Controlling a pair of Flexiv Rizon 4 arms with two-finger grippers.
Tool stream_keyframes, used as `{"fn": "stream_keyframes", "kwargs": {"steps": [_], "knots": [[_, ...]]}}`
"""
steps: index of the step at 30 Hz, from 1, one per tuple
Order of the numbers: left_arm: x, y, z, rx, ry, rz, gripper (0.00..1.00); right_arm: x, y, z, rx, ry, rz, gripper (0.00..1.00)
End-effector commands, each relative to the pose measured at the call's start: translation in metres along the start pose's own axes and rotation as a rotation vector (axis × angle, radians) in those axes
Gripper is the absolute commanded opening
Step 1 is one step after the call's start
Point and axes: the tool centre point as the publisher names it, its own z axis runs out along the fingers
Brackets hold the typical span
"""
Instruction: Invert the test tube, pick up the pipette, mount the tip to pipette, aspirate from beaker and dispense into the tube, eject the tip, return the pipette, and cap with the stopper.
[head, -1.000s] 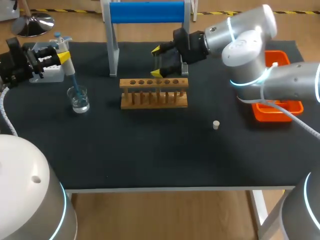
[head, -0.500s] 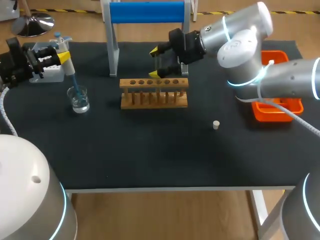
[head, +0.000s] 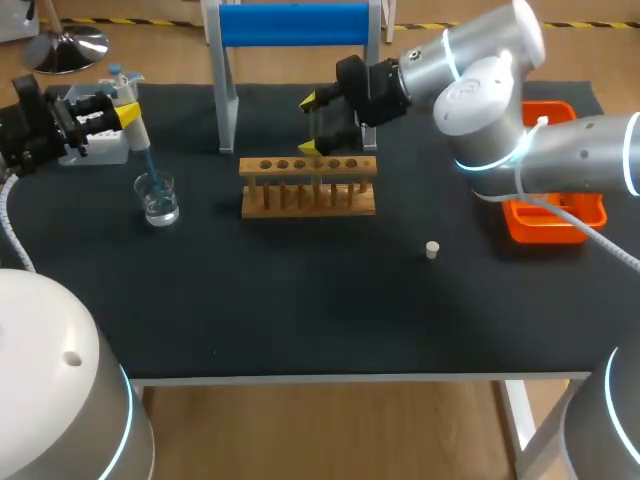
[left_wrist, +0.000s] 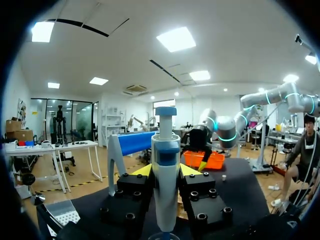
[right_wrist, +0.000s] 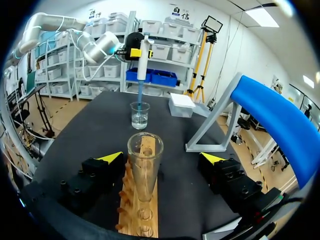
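Note:
My left gripper (head: 127, 103) at the table's left is shut on the white-and-blue pipette (left_wrist: 165, 150), held upright. Its blue tip (head: 150, 170) dips into the small glass beaker (head: 159, 199) of clear liquid. My right gripper (head: 312, 124) hangs open just behind and above the wooden rack (head: 308, 186). In the right wrist view a clear test tube (right_wrist: 144, 170) stands mouth-up in the rack (right_wrist: 140, 215), between the wide-apart fingers of my right gripper (right_wrist: 161, 158) and touching neither. Beaker (right_wrist: 140, 116) and pipette (right_wrist: 142, 65) lie ahead of it. A small white stopper (head: 432, 249) lies to the rack's front right.
A blue roller on a white frame (head: 291, 25) stands behind the rack, close to my right gripper. An orange tray (head: 553, 222) sits at the right edge under my right arm. Bare black mat lies in front of the rack.
My right gripper has shifted a little to the left and back over the rack. My left arm, the pipette and the beaker have not moved.

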Motion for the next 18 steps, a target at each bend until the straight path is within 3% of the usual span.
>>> {"fn": "stream_keyframes", "kwargs": {"steps": [1,18], "knots": [[0.0,-0.0007,-0.001,0.0,0.002,-0.001,0.0,-0.0011,0.0009,-0.0005,0.012,0.003,-0.003,1.0],[0.0,-0.0007,-0.001,0.0,0.002,-0.001,0.0,-0.0011,0.0014,0.0019,0.034,-0.019,-0.008,1.0]]}}
